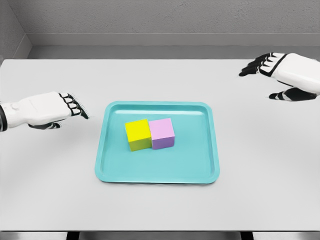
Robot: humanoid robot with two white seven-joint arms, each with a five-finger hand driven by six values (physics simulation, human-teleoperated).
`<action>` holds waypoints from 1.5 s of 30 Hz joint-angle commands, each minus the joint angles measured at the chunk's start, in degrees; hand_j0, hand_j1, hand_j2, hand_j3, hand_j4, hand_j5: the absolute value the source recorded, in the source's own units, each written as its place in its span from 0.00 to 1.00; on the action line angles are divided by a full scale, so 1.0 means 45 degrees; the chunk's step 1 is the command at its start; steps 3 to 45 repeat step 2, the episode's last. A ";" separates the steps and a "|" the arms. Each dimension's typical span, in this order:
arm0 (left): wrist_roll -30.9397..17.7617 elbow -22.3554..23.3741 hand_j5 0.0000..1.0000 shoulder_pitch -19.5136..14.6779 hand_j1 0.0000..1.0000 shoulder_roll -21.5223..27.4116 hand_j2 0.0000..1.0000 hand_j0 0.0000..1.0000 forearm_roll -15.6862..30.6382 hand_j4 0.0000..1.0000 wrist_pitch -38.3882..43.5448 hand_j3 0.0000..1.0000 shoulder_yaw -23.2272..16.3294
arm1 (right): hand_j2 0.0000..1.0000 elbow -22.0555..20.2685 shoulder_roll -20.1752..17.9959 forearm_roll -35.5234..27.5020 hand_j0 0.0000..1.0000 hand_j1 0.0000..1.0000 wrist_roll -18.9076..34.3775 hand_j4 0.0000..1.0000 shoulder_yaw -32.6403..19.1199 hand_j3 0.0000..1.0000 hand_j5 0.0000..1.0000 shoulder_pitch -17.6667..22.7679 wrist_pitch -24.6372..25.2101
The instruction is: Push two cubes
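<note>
— Surface?
— One white table (160, 210), flat, spanning the view up to a grey back wall.
— What lies directly on it?
— A single teal tray (157, 176), shallow, raised rim, rounded corners, set flat near the table's middle, its long edges roughly parallel to the table's front edge.

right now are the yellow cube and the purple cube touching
Touching. The head view shows the yellow cube and the purple cube side by side on the teal tray, faces meeting with no gap.
</note>
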 commanded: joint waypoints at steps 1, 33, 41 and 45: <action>0.0013 0.0214 0.80 0.0078 0.80 0.0298 0.80 0.80 0.0270 0.80 0.0045 0.80 0.1454 | 1.00 -0.0047 -0.0208 -0.0318 1.00 1.00 -0.0012 1.00 -0.0144 1.00 1.00 0.0000 0.0036; 0.0013 0.0233 0.80 0.0216 0.80 0.0298 0.80 0.80 0.0270 0.80 0.0045 0.80 0.1631 | 1.00 -0.0047 -0.0189 -0.0318 1.00 1.00 -0.0012 1.00 -0.0144 1.00 1.00 0.0000 0.0036; 0.0013 0.0233 0.80 0.0216 0.80 0.0298 0.80 0.80 0.0270 0.80 0.0045 0.80 0.1631 | 1.00 -0.0047 -0.0189 -0.0318 1.00 1.00 -0.0012 1.00 -0.0144 1.00 1.00 0.0000 0.0036; 0.0013 0.0233 0.80 0.0216 0.80 0.0298 0.80 0.80 0.0270 0.80 0.0045 0.80 0.1631 | 1.00 -0.0047 -0.0189 -0.0318 1.00 1.00 -0.0012 1.00 -0.0144 1.00 1.00 0.0000 0.0036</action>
